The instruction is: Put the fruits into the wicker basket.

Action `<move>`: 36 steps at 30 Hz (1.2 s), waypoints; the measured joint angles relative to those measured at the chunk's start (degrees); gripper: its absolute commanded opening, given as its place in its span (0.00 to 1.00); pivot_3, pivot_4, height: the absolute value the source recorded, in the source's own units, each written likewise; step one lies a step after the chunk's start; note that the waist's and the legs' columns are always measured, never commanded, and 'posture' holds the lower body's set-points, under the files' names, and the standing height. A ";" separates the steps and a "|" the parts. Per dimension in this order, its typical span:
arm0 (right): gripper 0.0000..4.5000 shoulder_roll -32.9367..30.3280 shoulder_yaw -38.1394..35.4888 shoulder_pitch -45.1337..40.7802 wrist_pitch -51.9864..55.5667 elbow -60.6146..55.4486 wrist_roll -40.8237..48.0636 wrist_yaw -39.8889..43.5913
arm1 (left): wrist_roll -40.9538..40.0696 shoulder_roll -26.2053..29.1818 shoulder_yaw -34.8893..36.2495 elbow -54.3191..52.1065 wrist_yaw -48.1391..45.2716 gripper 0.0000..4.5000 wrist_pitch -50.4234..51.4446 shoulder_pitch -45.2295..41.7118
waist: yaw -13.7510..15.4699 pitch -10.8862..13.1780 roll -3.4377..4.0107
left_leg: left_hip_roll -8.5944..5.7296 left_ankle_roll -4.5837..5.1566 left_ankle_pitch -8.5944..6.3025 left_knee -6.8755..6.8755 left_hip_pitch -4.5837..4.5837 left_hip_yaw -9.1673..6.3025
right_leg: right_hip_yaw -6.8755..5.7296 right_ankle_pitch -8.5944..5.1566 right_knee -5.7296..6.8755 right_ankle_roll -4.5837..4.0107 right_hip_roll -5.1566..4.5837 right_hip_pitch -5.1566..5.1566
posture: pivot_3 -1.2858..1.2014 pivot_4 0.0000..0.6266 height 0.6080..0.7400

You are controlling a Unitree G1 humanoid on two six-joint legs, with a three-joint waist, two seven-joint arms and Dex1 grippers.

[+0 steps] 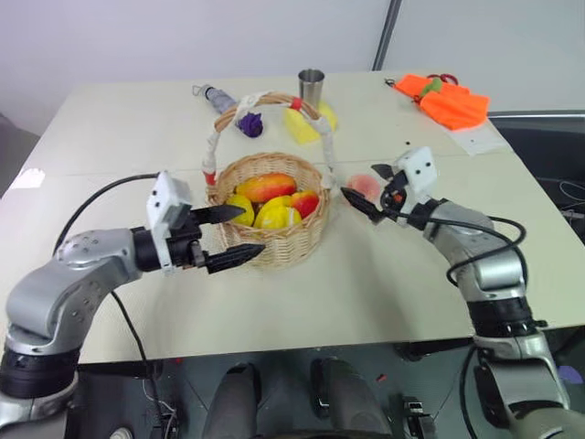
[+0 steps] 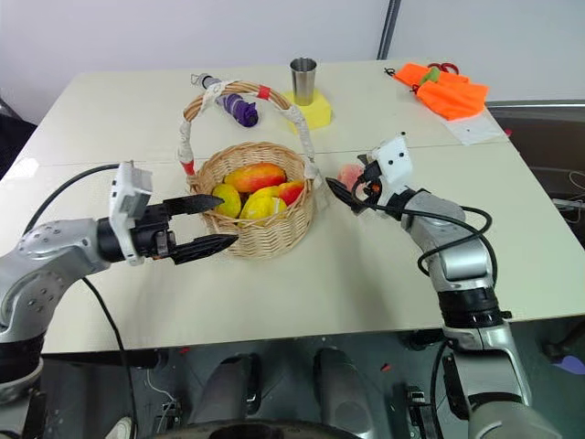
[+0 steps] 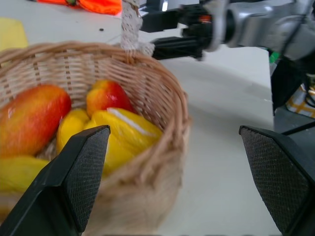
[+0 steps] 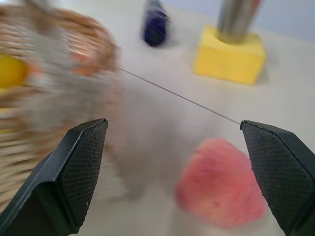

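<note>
The wicker basket [image 1: 285,243] stands mid-table, its cloth-wrapped handle [image 1: 213,146] arching over it. Inside lie several fruits, among them a glossy yellow one [image 1: 277,218] and a red-orange one [image 1: 265,187]. My left gripper [image 1: 251,230] is open, level at the basket's near-left rim, with nothing between its fingers; in the left wrist view the yellow fruit [image 3: 123,132] lies just behind the rim. A pink peach [image 1: 366,186] rests on the table right of the basket. My right gripper [image 1: 360,181] is open and is above and short of the peach [image 4: 221,189], its fingers not yet on either side, not closed on it.
Behind the basket stand a metal cup [image 1: 311,87] on a pale yellow block [image 1: 305,125] and a small purple bunch [image 1: 251,123]. An orange cloth [image 1: 448,101] and a white paper [image 1: 475,140] lie at the far right. The table's right edge is near my right arm.
</note>
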 measured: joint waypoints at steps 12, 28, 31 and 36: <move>0.61 3.65 -0.57 -7.04 -5.34 16.51 -4.30 -0.39 | -1.09 -2.61 0.57 -4.39 4.20 1.00 -3.31 1.63 | -0.32 -0.01 -0.01 | 0.01 0.00 0.00 -0.03 0.04 0.00 | 0.02 0.12 0.04 0.17 0.03 0.00 | 0.52 0.24 1.00; 0.91 2.41 -1.93 -4.13 -8.24 14.86 -6.36 1.70 | -0.60 -2.64 -0.18 -1.94 4.35 1.00 -5.82 0.17 | -0.17 0.00 0.01 | 0.00 0.00 0.00 -0.03 0.01 0.01 | 0.02 0.11 0.02 0.17 0.02 0.00 | 0.52 0.24 1.00; 0.99 1.71 -1.83 -3.45 -9.35 13.99 -7.21 1.85 | -0.64 -2.64 -0.18 -1.95 4.35 1.00 -5.86 0.18 | -0.30 0.00 0.01 | 0.01 0.00 0.00 -0.03 0.02 0.01 | 0.02 0.11 0.02 0.17 0.03 0.00 | 0.52 0.24 1.00; 0.99 2.10 -1.87 -4.47 -9.95 17.00 -8.22 1.07 | -0.70 -2.92 -0.18 -2.04 4.43 1.00 -5.88 0.39 | -0.42 0.00 0.01 | 0.01 0.00 0.00 -0.02 0.04 0.01 | 0.02 0.11 0.04 0.16 0.04 0.00 | 0.52 0.24 1.00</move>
